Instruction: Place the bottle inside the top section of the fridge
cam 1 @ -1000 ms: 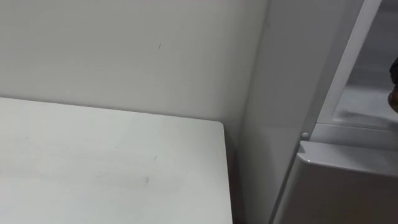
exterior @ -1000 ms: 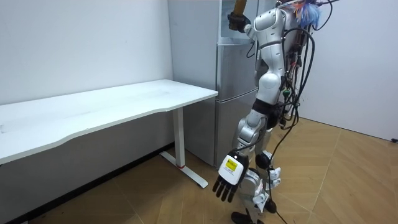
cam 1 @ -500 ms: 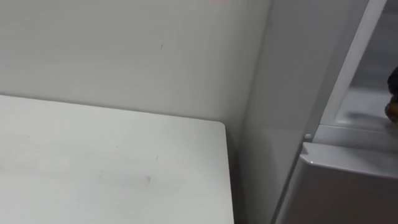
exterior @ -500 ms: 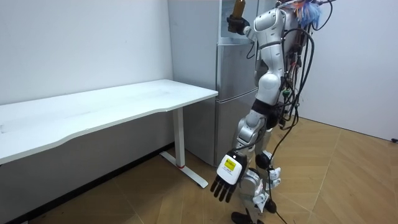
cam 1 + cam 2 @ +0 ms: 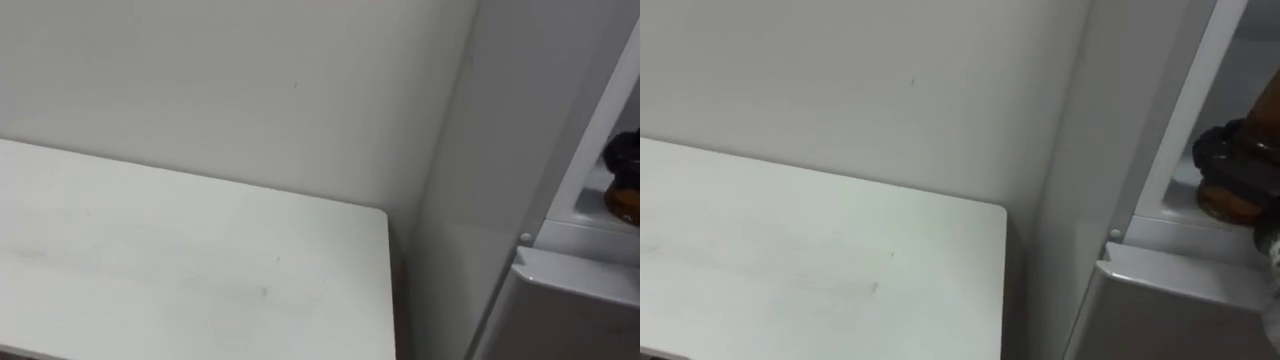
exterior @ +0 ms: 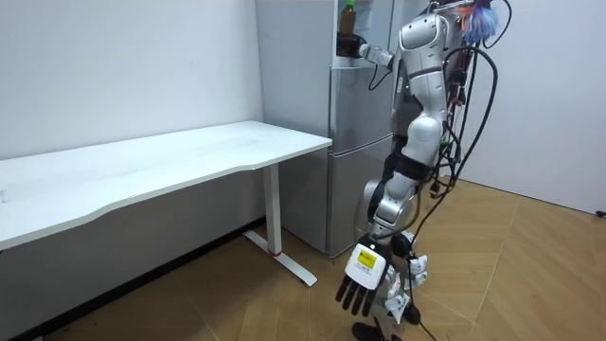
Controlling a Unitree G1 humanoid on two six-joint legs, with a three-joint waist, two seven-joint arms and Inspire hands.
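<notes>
While the right robot hand (image 5: pixel 1232 150), curled round the bottle (image 5: pixel 1228 203), holds it inside the open upper fridge (image 5: pixel 1178 110), placement is in hand; next, set it down and release; left robot hand (image 6: pixel 363 281) hangs slack-fingered.

At 3 o'clock the amber-brown bottle (image 5: pixel 1226 203) runs off the view's edge, its middle hidden under curled fingers of the black right hand (image 5: pixel 1230 150).

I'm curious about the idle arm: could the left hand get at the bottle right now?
Probably not: the left hand hangs open down by the legs, while the bottle is high in the upper fridge, gripped by the right hand.
</notes>
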